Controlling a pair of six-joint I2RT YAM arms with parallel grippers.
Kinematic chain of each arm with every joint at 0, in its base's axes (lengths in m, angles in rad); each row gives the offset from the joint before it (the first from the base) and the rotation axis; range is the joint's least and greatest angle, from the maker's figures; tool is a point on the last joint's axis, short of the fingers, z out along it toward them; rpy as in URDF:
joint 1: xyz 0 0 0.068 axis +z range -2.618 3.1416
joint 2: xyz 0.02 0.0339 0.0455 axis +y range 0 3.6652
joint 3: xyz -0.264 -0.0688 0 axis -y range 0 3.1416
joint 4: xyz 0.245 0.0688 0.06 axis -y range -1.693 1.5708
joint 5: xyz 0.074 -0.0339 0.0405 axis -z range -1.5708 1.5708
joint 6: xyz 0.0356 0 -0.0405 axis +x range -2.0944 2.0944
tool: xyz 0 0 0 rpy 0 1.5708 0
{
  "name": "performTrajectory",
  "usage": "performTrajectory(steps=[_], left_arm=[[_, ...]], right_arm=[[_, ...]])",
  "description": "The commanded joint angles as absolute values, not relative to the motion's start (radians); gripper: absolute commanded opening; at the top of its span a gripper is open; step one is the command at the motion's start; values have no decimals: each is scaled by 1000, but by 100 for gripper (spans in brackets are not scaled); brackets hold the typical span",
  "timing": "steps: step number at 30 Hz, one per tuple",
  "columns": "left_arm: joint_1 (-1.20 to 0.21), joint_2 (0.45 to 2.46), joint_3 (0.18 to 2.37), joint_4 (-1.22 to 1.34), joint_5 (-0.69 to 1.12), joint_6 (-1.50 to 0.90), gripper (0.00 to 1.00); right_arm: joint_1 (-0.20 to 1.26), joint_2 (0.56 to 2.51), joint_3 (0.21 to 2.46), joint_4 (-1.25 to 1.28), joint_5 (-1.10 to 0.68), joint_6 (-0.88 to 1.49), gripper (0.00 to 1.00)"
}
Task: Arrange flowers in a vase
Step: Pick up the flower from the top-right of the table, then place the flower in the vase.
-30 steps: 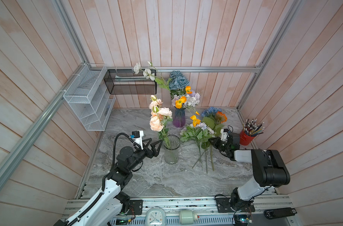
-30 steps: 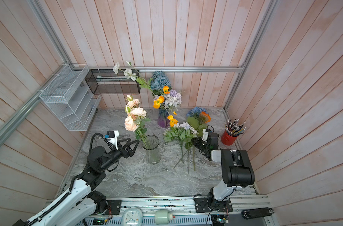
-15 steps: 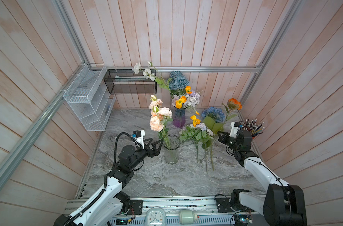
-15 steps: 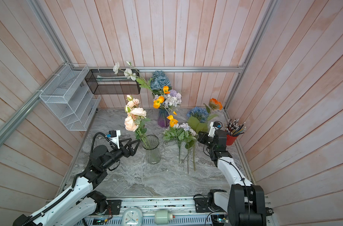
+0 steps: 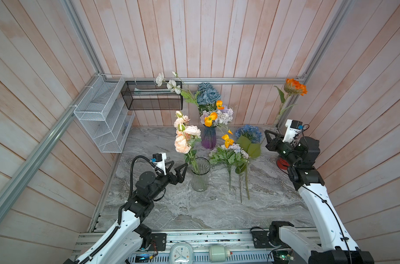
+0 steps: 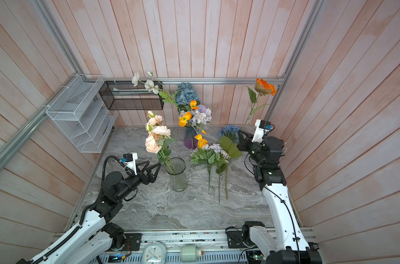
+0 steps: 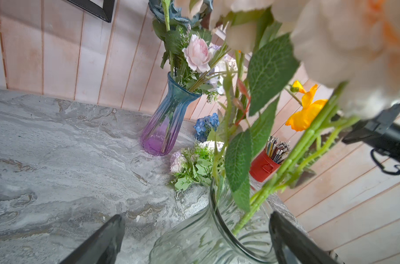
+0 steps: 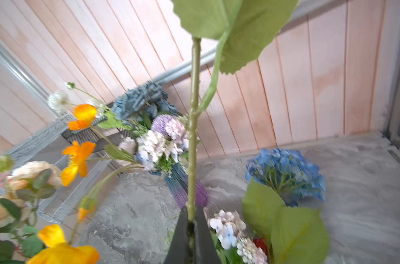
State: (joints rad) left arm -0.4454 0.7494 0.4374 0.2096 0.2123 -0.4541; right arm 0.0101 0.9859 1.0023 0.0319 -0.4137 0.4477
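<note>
Nearest the robot's base, on a grey marble-patterned tabletop (image 5: 171, 205), the left gripper (image 5: 179, 163) hangs with its jaws spread fully wide and nothing between them. It is just beside a clear ribbed glass vase (image 5: 200, 177) but not touching it. That vase already holds a tall spray of peach fabric roses (image 5: 183, 140), leaning toward the left arm's side. A little farther out, a loose bunch of green-stemmed lilac and white blossoms (image 5: 231, 155) lies flat on the table, heads pointing away. Beyond it, at the right edge, the right gripper (image 5: 271, 134) is clamped tight on the lower stem of a single orange flower (image 5: 295, 86). The flower is held upright, high above the table. The right wrist view shows the jaws pinching the pale green stem (image 8: 192, 137).

The step in hand looks like carrying this flower to the clear vase. To do it well, keep the stem vertical, travel above the lying bunch, and come down on the side of the mouth free of rose stems. Let go only once the stem's end is well inside the rim. The open left gripper is well placed to steady the glass.

The orange flower has a ruffled, marigold-like head, a long thin stem and green leaves. Farthest back, a blue-to-purple glass vase (image 5: 208, 139) stands full of dusty-blue, lilac and white blooms. A bright blue hydrangea head (image 5: 249, 132) lies near it.
</note>
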Motion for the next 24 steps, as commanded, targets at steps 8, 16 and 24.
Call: performTrajectory(steps=[8, 16, 24], left_arm=[[-466, 772, 337, 298, 418, -362, 100], [-646, 821, 194, 599, 251, -204, 100], [-686, 1001, 156, 922, 154, -163, 100]], right_arm=[[157, 950, 1185, 32, -550, 471, 0], [335, 982, 1134, 264, -545, 555, 0], [504, 1063, 1091, 414, -435, 495, 0]])
